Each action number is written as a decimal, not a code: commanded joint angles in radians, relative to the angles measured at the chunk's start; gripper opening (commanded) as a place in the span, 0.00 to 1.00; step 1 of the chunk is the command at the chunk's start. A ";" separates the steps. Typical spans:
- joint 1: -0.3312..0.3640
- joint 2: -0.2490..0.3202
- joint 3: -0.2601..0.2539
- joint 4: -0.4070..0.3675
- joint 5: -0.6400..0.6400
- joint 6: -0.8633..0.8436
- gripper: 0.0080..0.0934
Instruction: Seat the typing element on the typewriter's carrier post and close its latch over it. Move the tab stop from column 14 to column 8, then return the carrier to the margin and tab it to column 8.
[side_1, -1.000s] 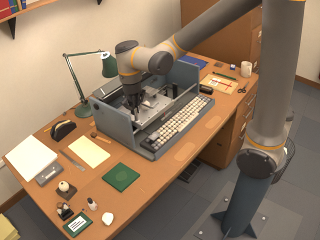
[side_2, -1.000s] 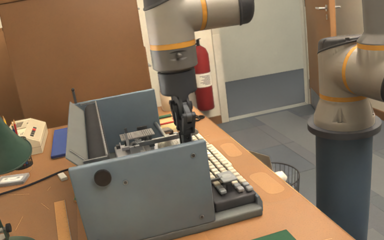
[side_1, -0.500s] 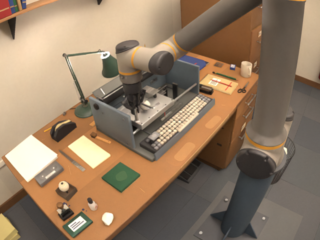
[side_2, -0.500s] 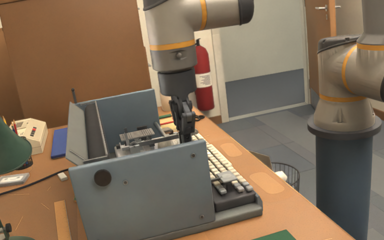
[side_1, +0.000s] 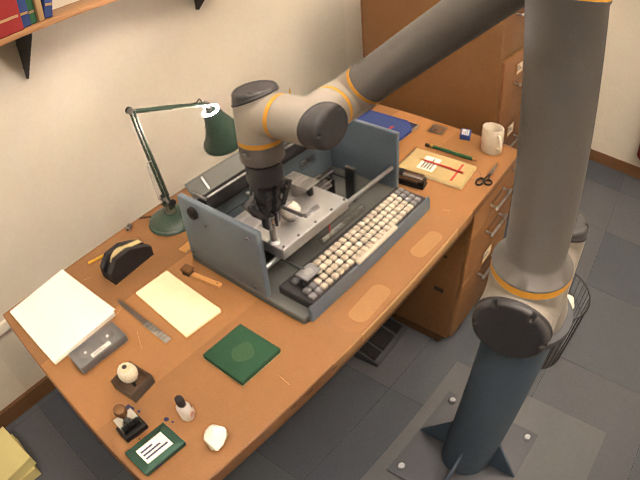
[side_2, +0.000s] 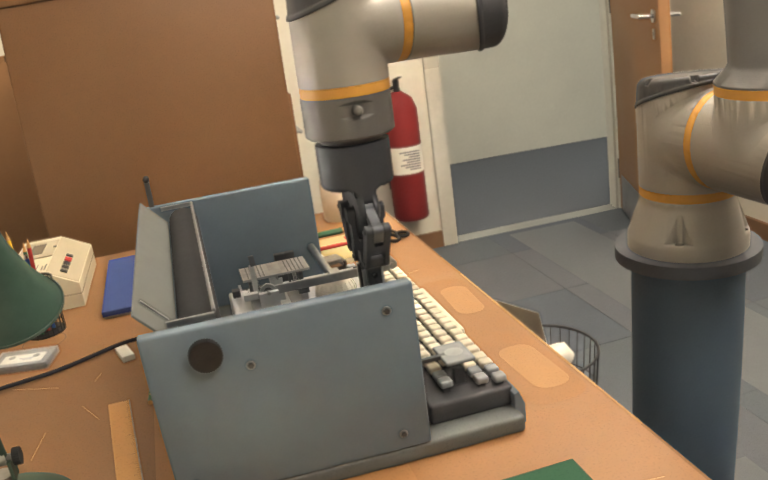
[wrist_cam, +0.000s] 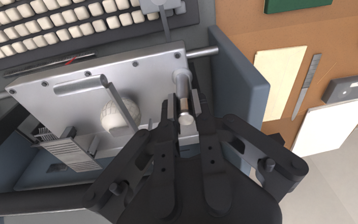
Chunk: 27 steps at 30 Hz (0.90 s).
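Inside the open typewriter (side_1: 305, 227), the grey carrier plate (wrist_cam: 105, 87) sits at the left end of its rail. The white typing element (wrist_cam: 120, 115) sits on the carrier with the latch arm (wrist_cam: 118, 103) lying across it. An upright metal handle pin (wrist_cam: 183, 105) stands at the carrier's near corner. That pin is held in my closed gripper (wrist_cam: 182, 111) (side_1: 271, 227) (side_2: 371, 271). A scale with a red pointer (wrist_cam: 70, 60) runs below the keyboard (side_1: 356, 240). The tab rack is visible to me.
The typewriter's blue side wall (side_2: 283, 373) stands just left of the gripper. On the desk lie a cream sheet (side_1: 177, 302), a green pad (side_1: 241, 353), a ruler (side_1: 145, 321), a white paper stack (side_1: 59, 312) and a spare typing element on a stand (side_1: 127, 373). A green lamp (side_1: 170, 155) stands behind.
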 joint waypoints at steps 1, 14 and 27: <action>0.001 0.000 -0.001 -0.001 0.003 0.000 0.16; 0.001 0.000 -0.001 -0.001 0.003 0.000 0.42; 0.001 0.000 -0.001 -0.001 0.003 0.000 0.42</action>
